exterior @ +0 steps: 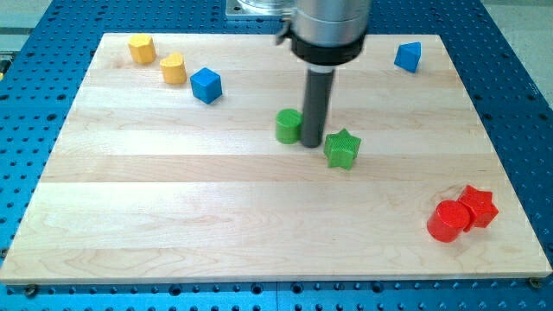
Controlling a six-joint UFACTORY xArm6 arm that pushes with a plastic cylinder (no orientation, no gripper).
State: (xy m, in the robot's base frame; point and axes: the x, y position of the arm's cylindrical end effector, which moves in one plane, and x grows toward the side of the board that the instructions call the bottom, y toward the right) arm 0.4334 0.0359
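Observation:
My tip (312, 143) rests on the wooden board (173, 190) a little above its middle. It stands between two green blocks. The green cylinder (289, 126) is right against its left side, touching or nearly so. The green star (342, 149) lies just to its right and slightly lower, a small gap away. The rod rises from the tip to the arm's grey and black end at the view's top.
A yellow block (142, 49), a second yellow block (174, 68) and a blue cube (206, 85) lie at the upper left. A blue block (409, 57) sits at the upper right. A red cylinder (448, 221) and red star (478, 206) touch at the lower right.

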